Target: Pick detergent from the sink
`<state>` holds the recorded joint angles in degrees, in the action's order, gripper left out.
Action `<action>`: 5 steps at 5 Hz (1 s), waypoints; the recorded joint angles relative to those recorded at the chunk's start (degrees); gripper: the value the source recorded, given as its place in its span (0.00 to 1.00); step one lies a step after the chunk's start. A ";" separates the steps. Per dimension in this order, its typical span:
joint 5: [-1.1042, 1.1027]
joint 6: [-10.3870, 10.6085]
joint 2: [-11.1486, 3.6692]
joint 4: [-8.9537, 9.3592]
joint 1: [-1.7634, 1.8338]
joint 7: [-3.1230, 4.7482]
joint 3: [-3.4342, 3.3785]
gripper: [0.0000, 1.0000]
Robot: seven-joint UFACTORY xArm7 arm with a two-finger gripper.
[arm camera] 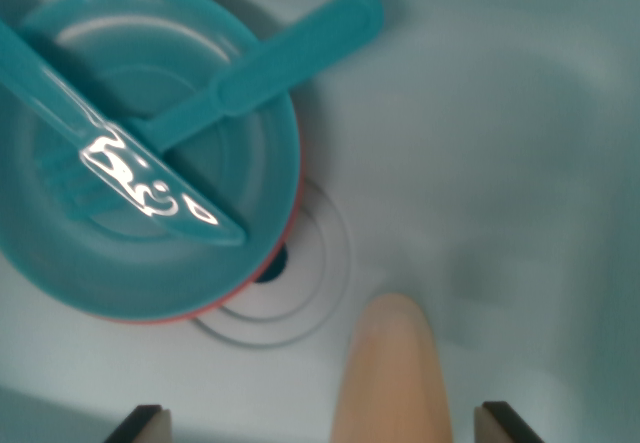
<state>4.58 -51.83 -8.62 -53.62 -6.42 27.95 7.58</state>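
no readable text, labels, numbers or signs anywhere

only one cam here, the wrist one, and it's pointing pretty much straight down into the sink, close in, so the pale basin fills the whole picture and no rim or counter shows. the two fingertips poke up from the bottom edge, one toward the wrist view's left and one toward its right, so the lens sits just behind and above them. teal bowl takes up the upper left and gets cut off by the frame, drain ring near the middle. everything's a bit soft and blurry at this range
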 joint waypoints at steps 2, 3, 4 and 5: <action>0.12 0.69 -0.15 0.67 -0.16 0.52 0.18 0.00; 0.15 0.91 -0.20 0.88 -0.21 0.69 0.23 0.00; 0.15 0.91 -0.20 0.88 -0.21 0.69 0.23 0.00; 0.15 0.91 -0.20 0.88 -0.21 0.69 0.23 0.00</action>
<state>4.73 -50.92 -8.82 -52.74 -6.63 28.64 7.82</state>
